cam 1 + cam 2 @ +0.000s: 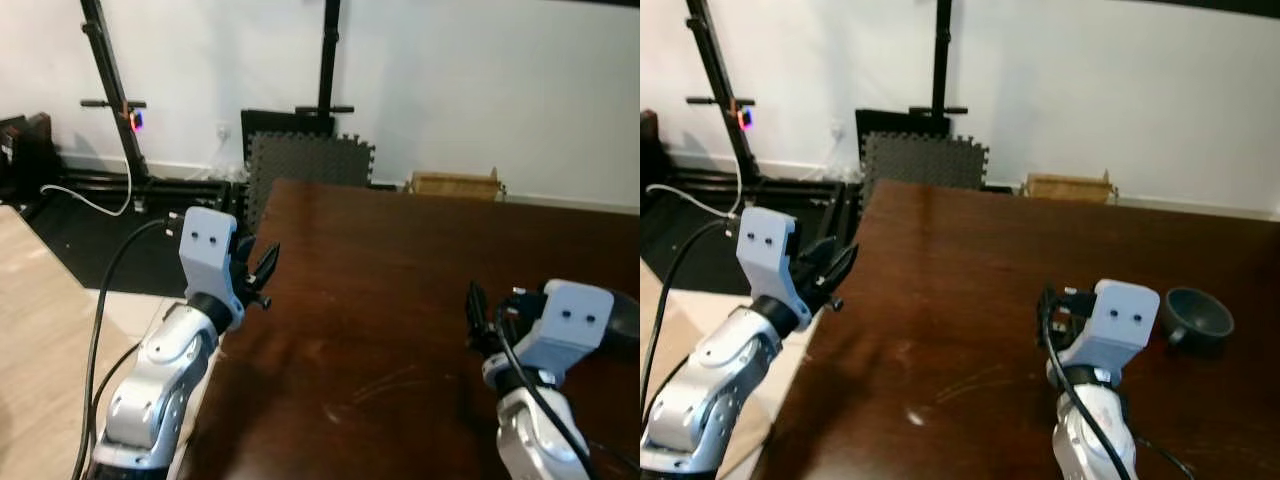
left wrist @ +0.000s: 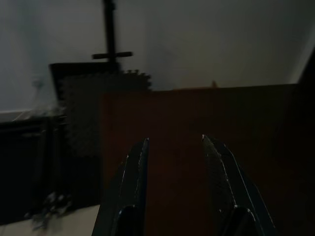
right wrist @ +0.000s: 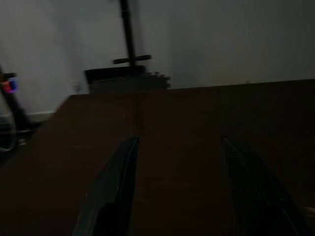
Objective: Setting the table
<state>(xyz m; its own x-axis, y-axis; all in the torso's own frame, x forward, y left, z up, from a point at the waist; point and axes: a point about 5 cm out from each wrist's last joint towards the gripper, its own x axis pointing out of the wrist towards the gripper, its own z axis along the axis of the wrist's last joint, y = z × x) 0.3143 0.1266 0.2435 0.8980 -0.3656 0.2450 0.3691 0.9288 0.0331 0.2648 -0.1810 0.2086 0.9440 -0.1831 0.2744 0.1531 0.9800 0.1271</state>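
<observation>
Your biggest risk sits at the far right of the dark wooden tabletop (image 1: 970, 300): a small dark cup (image 1: 1198, 317) lies just beyond your right gripper (image 1: 1050, 312), on its outer side and close to the arm's wrist housing. Swing that arm outward without looking and, by my reading, you knock the cup along the tabletop or off its edge. A second hazard is the black cable (image 1: 100, 320) trailing beside your left arm, which could snag on a long reach.

Your left gripper (image 1: 258, 275) hovers at the tabletop's left edge, forearm raised and angled inward, jaws spread apart and holding nothing, as the left wrist view confirms. Your right gripper hangs well above the tabletop's near right area, pointing forward, its jaws likewise parted and empty. Nothing is in hand, so the setting has, in my judgement, barely begun.
</observation>
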